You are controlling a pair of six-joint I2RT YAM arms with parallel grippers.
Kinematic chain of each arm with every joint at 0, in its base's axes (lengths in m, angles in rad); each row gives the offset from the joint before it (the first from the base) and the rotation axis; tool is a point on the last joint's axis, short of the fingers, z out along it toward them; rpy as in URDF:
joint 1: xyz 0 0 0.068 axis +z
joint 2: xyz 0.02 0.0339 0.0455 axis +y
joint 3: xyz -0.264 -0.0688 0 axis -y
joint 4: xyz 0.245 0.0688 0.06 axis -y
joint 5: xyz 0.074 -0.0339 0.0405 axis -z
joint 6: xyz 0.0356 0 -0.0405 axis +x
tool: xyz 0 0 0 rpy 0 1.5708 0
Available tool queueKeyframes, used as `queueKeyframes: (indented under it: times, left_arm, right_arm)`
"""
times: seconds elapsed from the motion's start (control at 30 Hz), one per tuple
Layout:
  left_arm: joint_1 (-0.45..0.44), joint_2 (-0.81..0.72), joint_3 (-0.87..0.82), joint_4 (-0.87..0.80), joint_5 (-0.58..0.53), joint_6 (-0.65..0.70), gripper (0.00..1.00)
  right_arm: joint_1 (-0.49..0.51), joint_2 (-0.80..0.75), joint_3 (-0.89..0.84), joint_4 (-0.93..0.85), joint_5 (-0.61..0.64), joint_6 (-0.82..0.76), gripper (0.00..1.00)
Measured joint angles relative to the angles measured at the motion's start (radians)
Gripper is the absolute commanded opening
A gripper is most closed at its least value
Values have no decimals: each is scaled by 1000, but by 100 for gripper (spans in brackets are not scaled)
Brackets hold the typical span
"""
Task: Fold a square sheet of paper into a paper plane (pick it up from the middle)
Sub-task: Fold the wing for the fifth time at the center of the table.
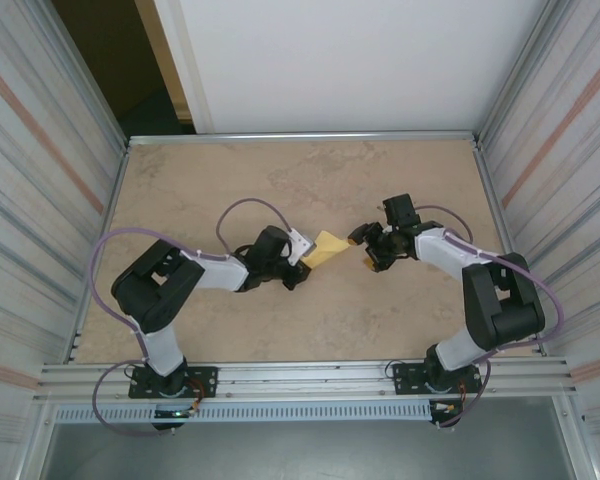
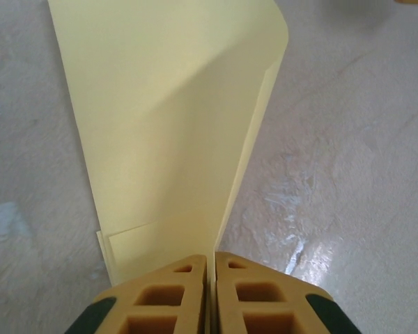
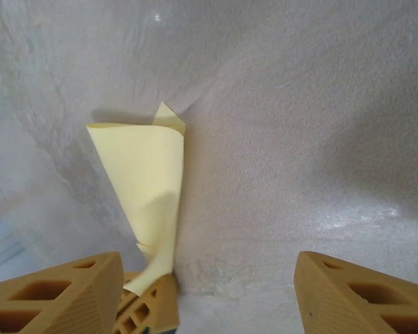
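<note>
Seen from above, the left tool [image 1: 300, 250] sits at the middle of the bench [image 1: 230, 170], clamped on the left end of the folded yellow paper [image 1: 330, 246]. The right tool [image 1: 364, 251] stands just right of the paper, apart from it.

In the left wrist view, that tool's fingers [image 2: 160, 303] press together on the paper's narrow end, and the sheet fans out away from them.

In the right wrist view, the right tool's fingers [image 3: 63, 292] gape wide with nothing between them. The paper stands curled, left of centre.
</note>
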Motion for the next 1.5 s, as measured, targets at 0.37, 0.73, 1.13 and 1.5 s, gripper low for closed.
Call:
queueKeyframes:
  times: [0.37, 0.73, 1.13, 1.5]
  left_arm:
    - [118, 56, -8, 108, 211, -288, 11]
    - [127, 88, -8, 158, 275, -454, 10]
    - [136, 99, 2, 157, 291, -528, 10]
    - [140, 105, 12, 146, 304, -554, 11]
  right_arm:
    - [56, -19, -33, 97, -13, -237, 68]
    - [162, 167, 124, 92, -30, -385, 68]
    - [178, 323, 256, 15, -47, -468, 61]
    - [190, 387, 356, -95, -25, -475, 65]
